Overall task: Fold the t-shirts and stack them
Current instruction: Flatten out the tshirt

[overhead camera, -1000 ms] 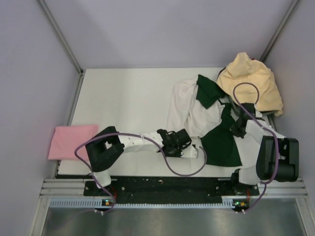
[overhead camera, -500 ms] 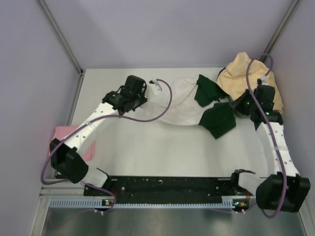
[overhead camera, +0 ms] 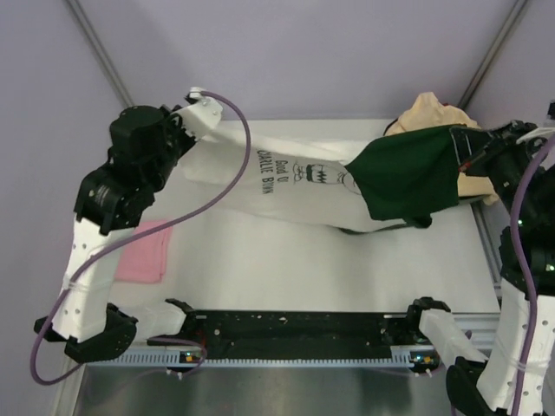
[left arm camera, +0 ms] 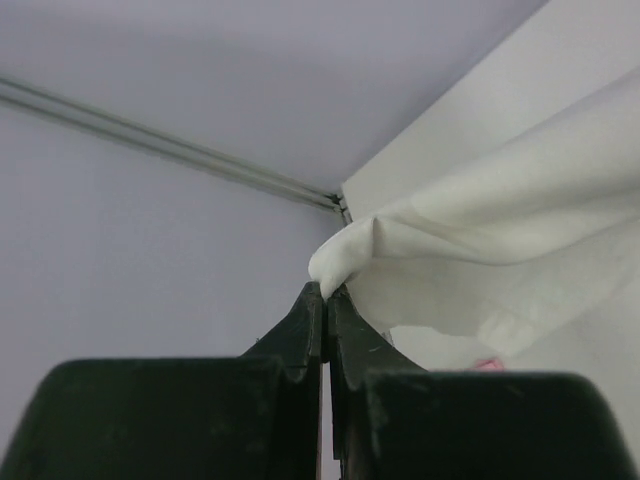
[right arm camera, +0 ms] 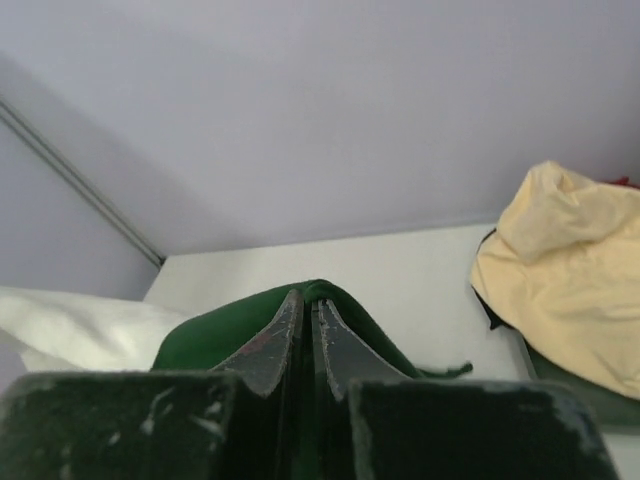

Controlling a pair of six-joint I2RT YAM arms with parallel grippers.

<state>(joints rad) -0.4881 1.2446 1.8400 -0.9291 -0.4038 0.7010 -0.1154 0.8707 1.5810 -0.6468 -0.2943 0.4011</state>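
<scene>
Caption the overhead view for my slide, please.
White-and-green lettered cloth t-shirt stretched between left fingers and right fingers; folded pink cloth tee at left, crumpled yellow-tan tee far right.

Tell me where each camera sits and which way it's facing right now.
Top: above, behind the bases, facing down at the table; the left arm and right arm show.
Left wrist: looks along the left gripper, shut on the white shirt, toward the wall.
Right wrist: looks along the right gripper, shut on green cloth; yellow shirt beyond.
All three share the white shirt.
</scene>
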